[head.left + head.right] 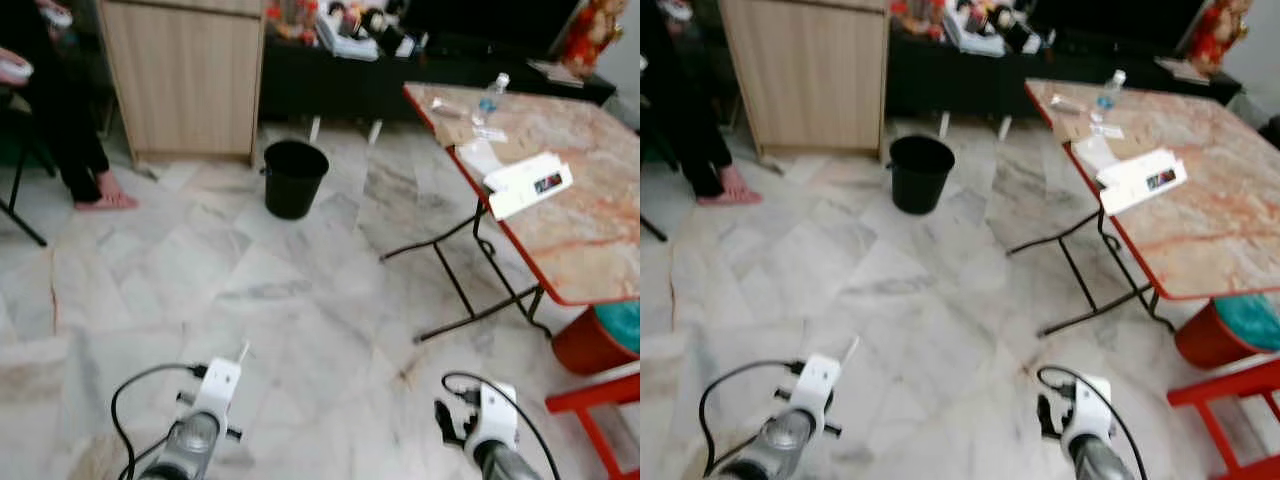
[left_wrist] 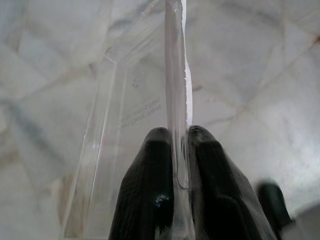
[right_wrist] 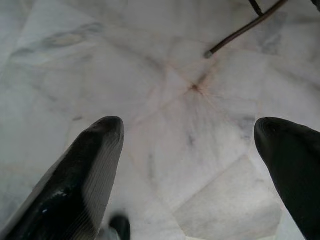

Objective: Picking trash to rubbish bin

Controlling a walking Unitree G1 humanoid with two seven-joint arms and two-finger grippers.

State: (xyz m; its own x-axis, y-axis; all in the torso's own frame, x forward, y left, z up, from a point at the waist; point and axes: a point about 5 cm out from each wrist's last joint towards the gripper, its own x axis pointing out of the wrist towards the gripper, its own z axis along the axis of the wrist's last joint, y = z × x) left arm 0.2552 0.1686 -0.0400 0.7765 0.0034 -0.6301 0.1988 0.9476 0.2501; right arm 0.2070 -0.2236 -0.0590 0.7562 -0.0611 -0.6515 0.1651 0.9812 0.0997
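Carrying, in the left gripper (image 2: 176, 150), a clear plastic container (image 2: 135, 115), its thin edge clamped between the 2 black fingers (image 2: 150, 170) and its see-through body standing out ahead over the marble floor (image 1: 250, 290). Seen from the head as a pale sliver beyond the left wrist, low and near. Beside it, the right gripper (image 3: 190, 145), fingers spread wide apart, nothing between them, hanging over bare tiles close to a foot of the folding table (image 1: 600, 230).

Further out, the black bin (image 1: 295, 177), upright and open-mouthed on the floor, well apart from both grippers, ahead and a little to the right of the left arm. Behind it, a wooden cabinet (image 1: 185, 75); to its left, a seated person's bare foot (image 1: 105, 200).

On the tabletop, a water bottle (image 1: 490, 97), a white box (image 1: 528, 185) and scattered paper, possibly more rubbish.

Judged roughly midway for this piece: pick done, approach to the bin and the drop left.
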